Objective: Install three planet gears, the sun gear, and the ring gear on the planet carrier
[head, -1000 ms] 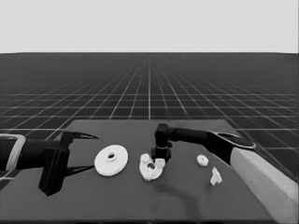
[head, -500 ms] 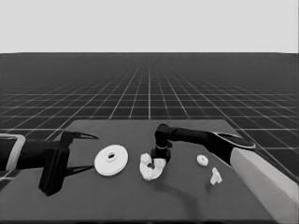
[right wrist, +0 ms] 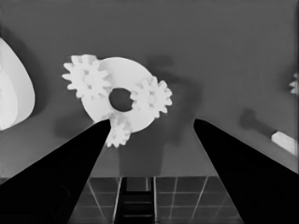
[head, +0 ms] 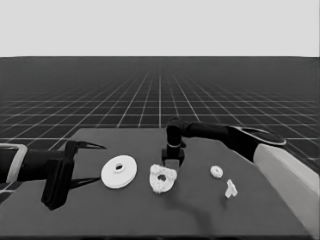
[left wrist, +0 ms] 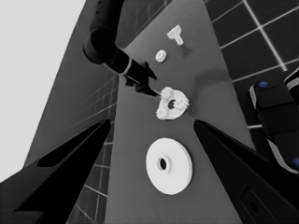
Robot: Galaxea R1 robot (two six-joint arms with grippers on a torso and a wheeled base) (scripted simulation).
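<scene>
Three planet gears (right wrist: 150, 97) seated on the smaller round part (head: 162, 179) at the table (head: 150, 220) middle, one partly behind a finger in the right wrist view; larger round part (head: 119, 171) lying just beside it toward the left; fourth gear (head: 216, 171) and thin white piece (head: 230, 188) apart near the right end. Right gripper (head: 172, 162) hanging just behind the smaller round part, jaws spread, holding nothing. Left gripper (head: 92, 162) parked over the left end, jaws spread too.
</scene>
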